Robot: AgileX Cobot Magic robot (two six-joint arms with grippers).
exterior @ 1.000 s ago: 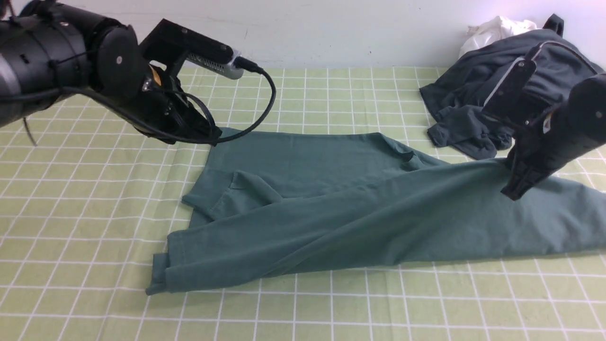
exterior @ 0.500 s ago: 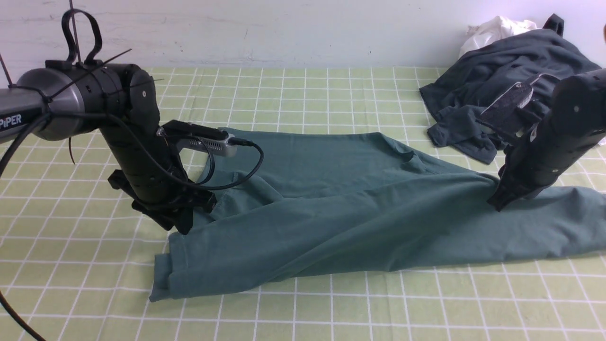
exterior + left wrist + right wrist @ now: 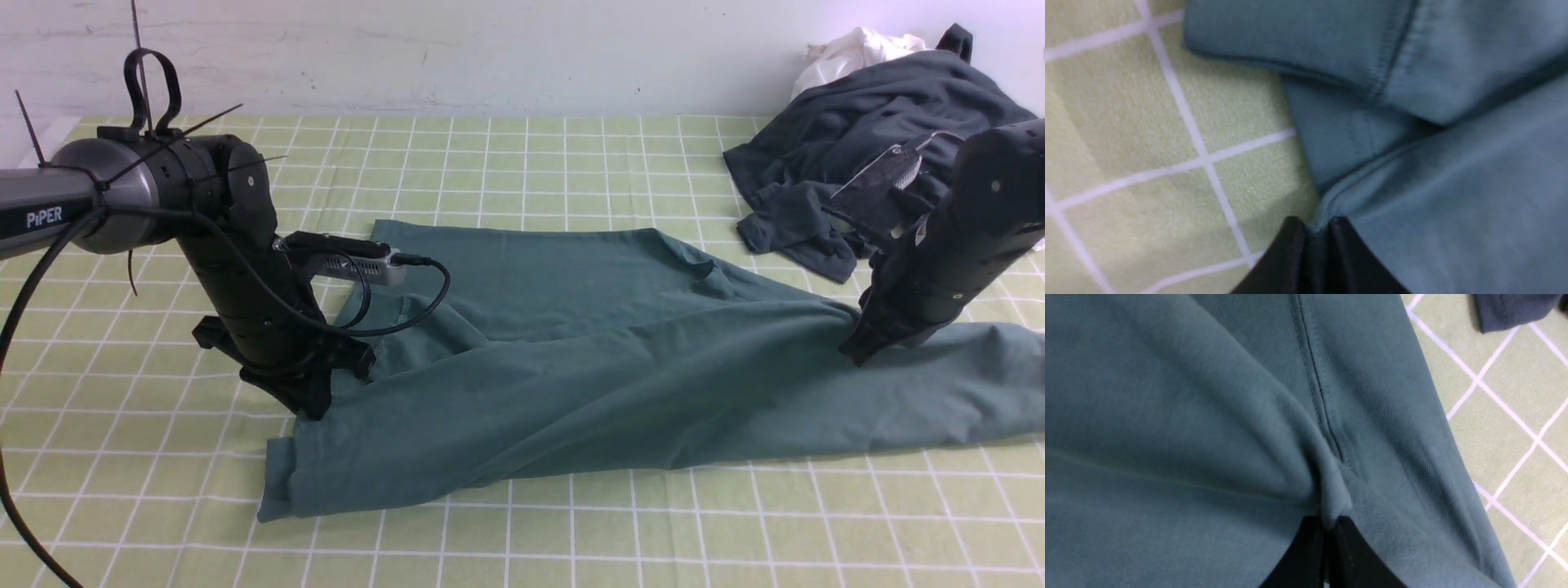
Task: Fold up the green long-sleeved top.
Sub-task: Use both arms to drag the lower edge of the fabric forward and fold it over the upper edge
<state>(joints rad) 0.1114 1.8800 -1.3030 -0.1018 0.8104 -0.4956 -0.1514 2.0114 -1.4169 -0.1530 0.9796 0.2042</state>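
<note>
While the checked tablecloth (image 3: 522,155) is carrying the green long-sleeved top (image 3: 588,359) across its middle and a dark grey garment (image 3: 841,155) far right, I am watching my left gripper (image 3: 314,402) closing on the top's left edge and my right gripper (image 3: 857,351) pinching a fold toward its right.

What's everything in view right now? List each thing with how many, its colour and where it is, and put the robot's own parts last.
green long-sleeved top: one, dull teal-green, spread across the middle of the table, partly doubled over itself.
dark garment: one, charcoal grey, bunched at the far right near the wall.
white cloth: one, white, behind the dark garment against the wall.
table cover: one, pale green with white grid lines, under everything.
left gripper: one, black, closing on the top's left edge.
right gripper: one, black, shut on a fold at the top's right side.
</note>
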